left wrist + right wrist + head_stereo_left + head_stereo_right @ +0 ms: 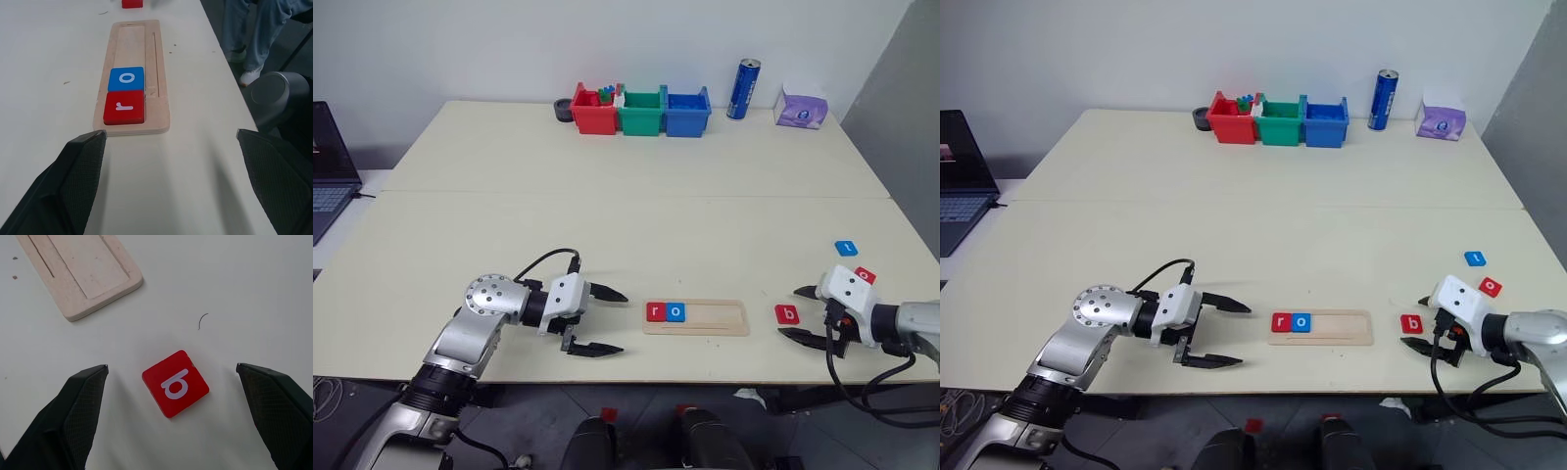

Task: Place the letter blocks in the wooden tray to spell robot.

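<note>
I see my left claw gaping wide and empty, aimed along the tray, whose long axis runs straight away from it. The r and o fill its nearest slots. My right claw stands fully spread, empty, with the b lying askew between its fingers, presumably staged for pickup.

A silver metal left arm ends in a round, screw-studded joint and a white wrist housing. Two black, pointed fingers extend from it, their inner faces finely textured. The right arm carries a matching white housing. Black cables loop beside both wrists.
</note>
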Robot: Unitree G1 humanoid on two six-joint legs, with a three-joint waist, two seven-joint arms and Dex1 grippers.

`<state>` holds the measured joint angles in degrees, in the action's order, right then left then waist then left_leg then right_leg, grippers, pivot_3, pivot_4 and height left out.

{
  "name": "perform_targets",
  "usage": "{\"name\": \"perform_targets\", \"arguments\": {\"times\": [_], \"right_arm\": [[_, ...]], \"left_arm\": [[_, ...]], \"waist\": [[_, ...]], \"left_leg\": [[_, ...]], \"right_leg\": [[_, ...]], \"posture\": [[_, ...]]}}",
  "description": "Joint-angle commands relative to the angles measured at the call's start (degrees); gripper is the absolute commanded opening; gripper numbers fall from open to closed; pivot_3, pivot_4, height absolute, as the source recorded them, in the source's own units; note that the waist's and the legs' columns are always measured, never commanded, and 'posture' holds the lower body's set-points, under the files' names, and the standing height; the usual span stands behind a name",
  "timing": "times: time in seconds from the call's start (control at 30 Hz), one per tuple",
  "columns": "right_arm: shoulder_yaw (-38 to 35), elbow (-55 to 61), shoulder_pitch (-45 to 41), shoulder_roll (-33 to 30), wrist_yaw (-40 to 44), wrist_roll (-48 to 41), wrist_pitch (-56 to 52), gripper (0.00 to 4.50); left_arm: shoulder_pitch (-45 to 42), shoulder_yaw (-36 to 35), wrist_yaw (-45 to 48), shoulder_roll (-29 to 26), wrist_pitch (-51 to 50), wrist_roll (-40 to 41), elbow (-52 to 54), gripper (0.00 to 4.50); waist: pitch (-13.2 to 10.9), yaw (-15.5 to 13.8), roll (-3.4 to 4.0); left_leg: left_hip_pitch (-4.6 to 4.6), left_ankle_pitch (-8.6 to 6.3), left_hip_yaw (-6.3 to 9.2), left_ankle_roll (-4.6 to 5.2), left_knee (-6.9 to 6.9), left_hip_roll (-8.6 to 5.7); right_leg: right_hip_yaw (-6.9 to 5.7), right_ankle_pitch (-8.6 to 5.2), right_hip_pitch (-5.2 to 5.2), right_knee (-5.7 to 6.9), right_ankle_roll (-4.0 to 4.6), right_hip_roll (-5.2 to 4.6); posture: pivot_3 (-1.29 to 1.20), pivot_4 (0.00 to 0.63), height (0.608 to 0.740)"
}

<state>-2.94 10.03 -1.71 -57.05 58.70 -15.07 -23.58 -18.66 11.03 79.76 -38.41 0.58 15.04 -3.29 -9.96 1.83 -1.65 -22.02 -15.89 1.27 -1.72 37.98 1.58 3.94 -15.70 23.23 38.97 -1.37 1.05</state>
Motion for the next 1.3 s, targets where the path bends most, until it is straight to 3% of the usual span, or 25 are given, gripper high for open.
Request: {"name": "perform_targets", "arguments": {"times": [0.03,0.1,0.2,0.43,0.6,0.73,1.0,1.3], "right_arm": [[1.8,-2.7,-2.5,-1.2,3.5,1.3,2.6,4.46],[2.9,-4.2,-3.7,-1.1,4.8,1.7,3.1,4.46],[3.7,-5.8,-5.0,-0.5,5.7,1.6,2.9,3.91],[3.4,-4.9,-5.7,-0.3,7.5,0.2,1.6,1.45],[3.7,6.4,-7.7,0.5,7.3,-4.4,-4.9,1.46],[9.2,12.9,-11.8,2.6,5.6,-3.3,-9.6,1.46],[20.6,11.5,-21.6,12.0,0.2,1.9,-14.6,1.46],[23.8,8.4,-24.3,12.4,0.7,5.5,-13.6,1.46]], "left_arm": [[-0.2,0.2,-0.4,0.0,0.3,0.0,1.9,4.50],[-0.1,0.3,-0.5,-0.1,0.2,0.0,2.1,4.50],[0.0,0.2,-0.5,-0.4,0.0,0.0,2.5,4.50],[1.9,-1.2,-0.7,-2.5,0.1,0.0,3.2,4.50],[2.9,-2.7,-2.0,-4.1,0.7,-0.2,1.7,4.50],[3.0,-4.0,-3.1,-4.4,0.3,0.5,0.7,4.50],[1.6,-3.9,-3.4,-4.1,0.1,0.2,-0.1,4.50],[1.5,-3.1,-4.2,-3.6,-0.9,0.1,1.9,4.50]], "waist": [[0.0,0.0,0.01],[0.0,0.0,0.01],[0.0,-0.1,0.02],[0.0,0.0,0.02],[-0.1,0.0,0.09],[-0.1,0.0,0.09],[-0.1,-0.1,0.10],[-0.1,-0.1,0.10]], "left_leg": [[0.00,0.00,0.02,0.00,0.00,0.01],[-0.01,0.00,0.02,0.00,0.00,0.01],[-0.01,0.00,0.01,0.00,0.01,0.03],[0.00,0.00,0.03,0.00,0.01,0.04],[0.01,0.00,0.09,0.00,0.01,0.06],[0.02,0.00,0.13,0.00,0.02,0.07],[-0.07,0.00,0.12,0.00,0.03,0.04],[-0.11,0.00,0.12,0.00,0.04,0.04]], "right_leg": [[-0.01,0.00,0.00,0.00,0.00,-0.01],[-0.01,0.00,0.00,0.00,0.00,-0.01],[0.00,0.01,0.00,0.01,0.01,-0.02],[0.00,0.01,0.00,0.02,0.01,-0.04],[0.00,0.01,0.00,0.05,0.01,-0.04],[-0.05,0.01,0.01,0.06,0.00,-0.03],[-0.08,0.03,0.05,0.03,0.04,-0.07],[-0.17,0.16,0.07,0.03,0.27,-0.10]], "posture": [[0.00,0.150,0.740],[0.00,0.150,0.740],[0.00,0.150,0.740],[0.00,0.150,0.740],[0.00,0.150,0.740],[0.00,0.150,0.740],[0.00,0.150,0.740],[0.00,0.150,0.740]]}}
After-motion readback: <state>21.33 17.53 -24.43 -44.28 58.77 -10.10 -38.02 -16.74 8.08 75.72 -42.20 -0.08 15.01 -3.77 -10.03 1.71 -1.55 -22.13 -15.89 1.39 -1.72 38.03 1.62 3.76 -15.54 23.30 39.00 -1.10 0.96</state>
